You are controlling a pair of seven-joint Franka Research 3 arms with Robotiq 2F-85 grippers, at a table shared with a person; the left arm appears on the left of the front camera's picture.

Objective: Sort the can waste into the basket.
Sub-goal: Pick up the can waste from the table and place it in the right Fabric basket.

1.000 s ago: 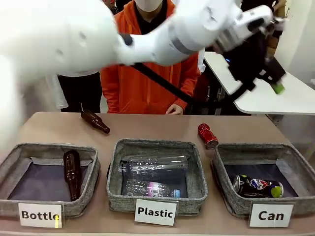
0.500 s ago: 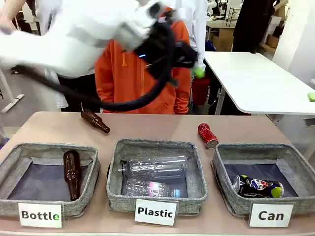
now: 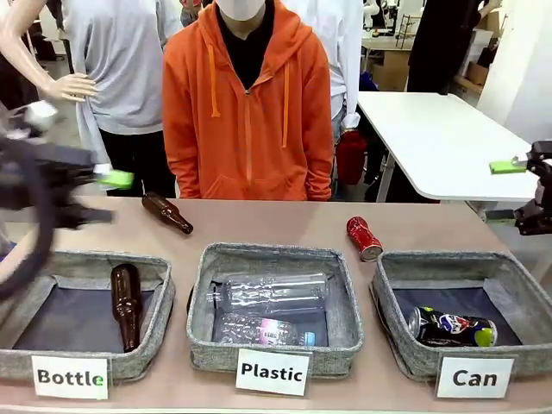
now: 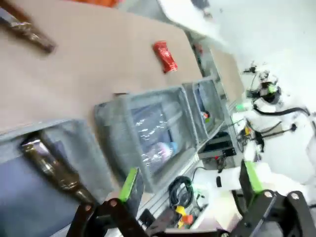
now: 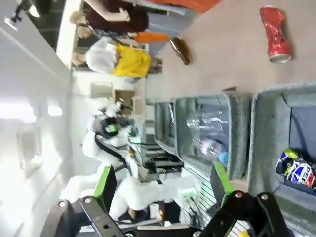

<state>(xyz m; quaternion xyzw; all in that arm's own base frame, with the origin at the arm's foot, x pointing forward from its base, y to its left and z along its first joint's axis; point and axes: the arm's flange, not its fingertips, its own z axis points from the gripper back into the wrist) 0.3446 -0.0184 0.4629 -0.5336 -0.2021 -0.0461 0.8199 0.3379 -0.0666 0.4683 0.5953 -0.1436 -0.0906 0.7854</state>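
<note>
Just beyond the basket's (image 3: 431, 257) far left corner, front view, the red can (image 3: 364, 238) lay on its side, axis slanting toward that corner, right gripper (image 3: 511, 191) nearer than left gripper (image 3: 105, 197); left wrist view, jaws spread, empty; right wrist view, likewise, blue can (image 5: 296, 169) inside the basket.

The dented red metal can (image 4: 165, 56) lies on the brown table (image 4: 89, 64), apart from the grey cloth bins (image 4: 109, 118), with the left gripper (image 4: 190, 178) spread wide.
</note>
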